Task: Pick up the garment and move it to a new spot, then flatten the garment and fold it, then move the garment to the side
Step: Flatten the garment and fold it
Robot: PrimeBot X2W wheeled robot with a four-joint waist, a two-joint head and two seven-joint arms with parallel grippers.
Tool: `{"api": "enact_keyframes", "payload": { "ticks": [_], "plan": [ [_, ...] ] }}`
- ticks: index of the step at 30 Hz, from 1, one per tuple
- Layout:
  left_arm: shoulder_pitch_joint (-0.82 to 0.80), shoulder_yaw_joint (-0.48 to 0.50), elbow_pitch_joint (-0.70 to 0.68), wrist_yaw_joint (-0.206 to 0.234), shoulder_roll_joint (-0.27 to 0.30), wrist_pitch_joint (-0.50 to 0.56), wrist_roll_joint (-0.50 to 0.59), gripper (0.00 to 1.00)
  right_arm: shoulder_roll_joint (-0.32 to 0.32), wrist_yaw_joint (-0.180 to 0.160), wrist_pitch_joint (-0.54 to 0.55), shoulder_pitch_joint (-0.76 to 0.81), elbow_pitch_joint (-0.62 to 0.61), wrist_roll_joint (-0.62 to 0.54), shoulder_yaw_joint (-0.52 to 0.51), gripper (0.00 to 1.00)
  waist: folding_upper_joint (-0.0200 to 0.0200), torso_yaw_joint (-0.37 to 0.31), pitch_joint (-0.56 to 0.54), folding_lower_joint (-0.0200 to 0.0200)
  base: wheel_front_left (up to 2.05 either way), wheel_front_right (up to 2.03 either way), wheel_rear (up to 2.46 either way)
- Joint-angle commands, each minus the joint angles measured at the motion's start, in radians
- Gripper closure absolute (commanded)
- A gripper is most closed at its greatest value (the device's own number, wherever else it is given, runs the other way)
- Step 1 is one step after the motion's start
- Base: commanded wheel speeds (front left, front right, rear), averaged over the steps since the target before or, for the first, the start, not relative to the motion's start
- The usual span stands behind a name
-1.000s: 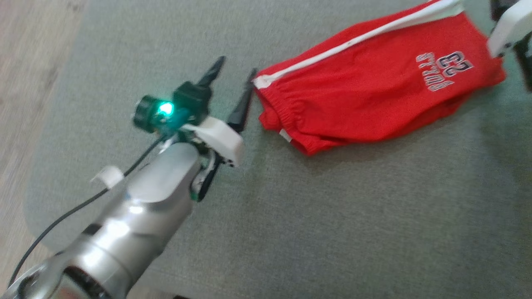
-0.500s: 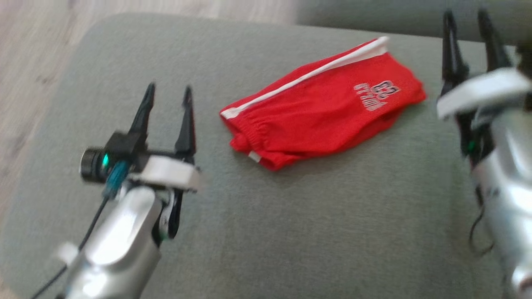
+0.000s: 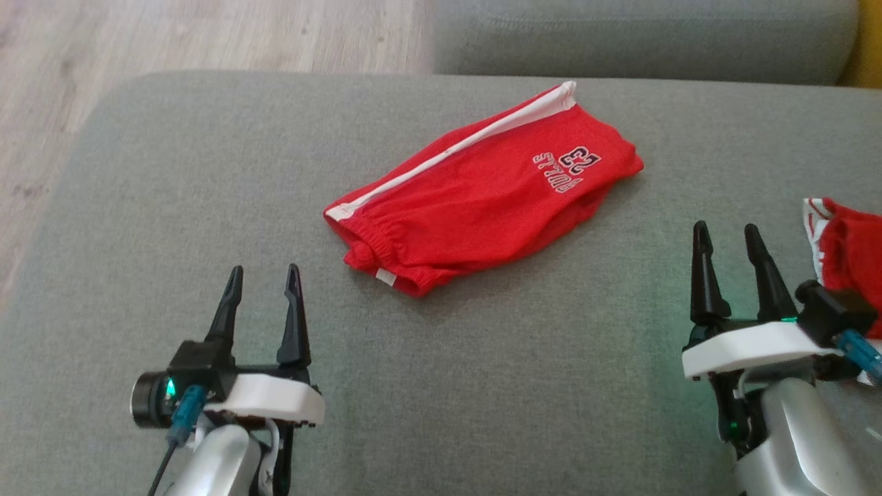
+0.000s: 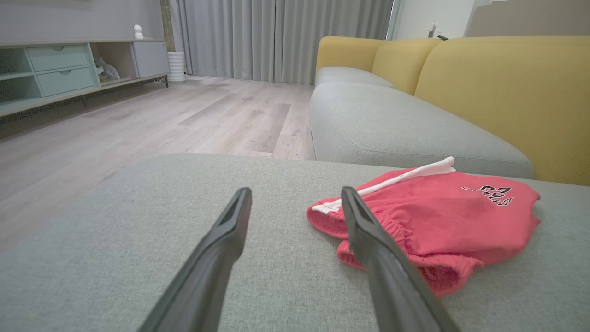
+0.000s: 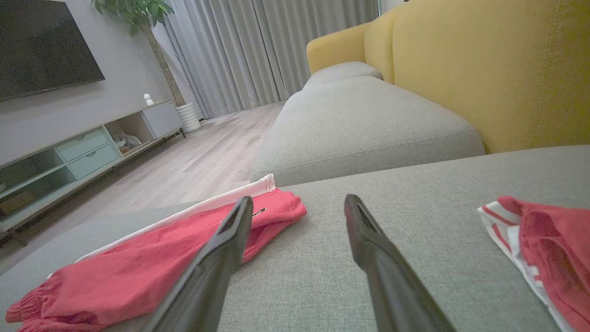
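Head view: the left fingers (image 3: 293, 313) stand spread apart, released and grasping nothing, over the grey sofa cushion (image 3: 482, 386) at the lower left. The right fingers (image 3: 704, 282) are likewise spread and empty at the lower right. Between the two pairs and farther up the cushion lie the red shorts (image 3: 482, 207), folded, clear of both. The waistband end points toward the left side and the printed number toward the right. A second red-and-white garment (image 3: 849, 248) lies just beside the right fingers. Beyond the cushion are a wooden floor (image 3: 207, 34) and a yellow backrest (image 4: 507, 92).
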Motion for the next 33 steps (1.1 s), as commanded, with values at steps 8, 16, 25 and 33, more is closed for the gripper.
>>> {"api": "enact_keyframes", "payload": {
  "ticks": [8,16,25,33],
  "plan": [
    [-0.089,0.077,-0.024,-0.061,-0.038,-0.009,0.062,0.0,0.014,-0.001,0.096,-0.105,-0.104,-0.068,-0.002,0.0,-0.0001,0.043,0.109,0.0001,0.0,0.0,0.0],
    [-0.16,0.082,0.013,-0.116,-0.1,-0.009,0.104,0.0,0.005,-0.001,0.278,-0.352,0.05,-0.117,-0.092,0.0,-0.0001,0.12,0.23,0.0001,0.0,0.0,0.0],
    [-0.197,0.098,0.047,-0.155,-0.137,-0.009,0.128,0.0,-0.034,-0.001,0.411,-0.561,0.351,-0.209,-0.193,0.0,-0.0001,0.187,0.274,0.0001,0.0,0.0,0.0],
    [-0.192,0.113,0.067,-0.164,-0.146,-0.009,0.138,0.0,-0.05,-0.001,0.417,-0.604,0.508,-0.235,-0.157,1.0,-0.0001,0.189,0.247,0.0001,0.0,0.0,0.0]
  ]
}}
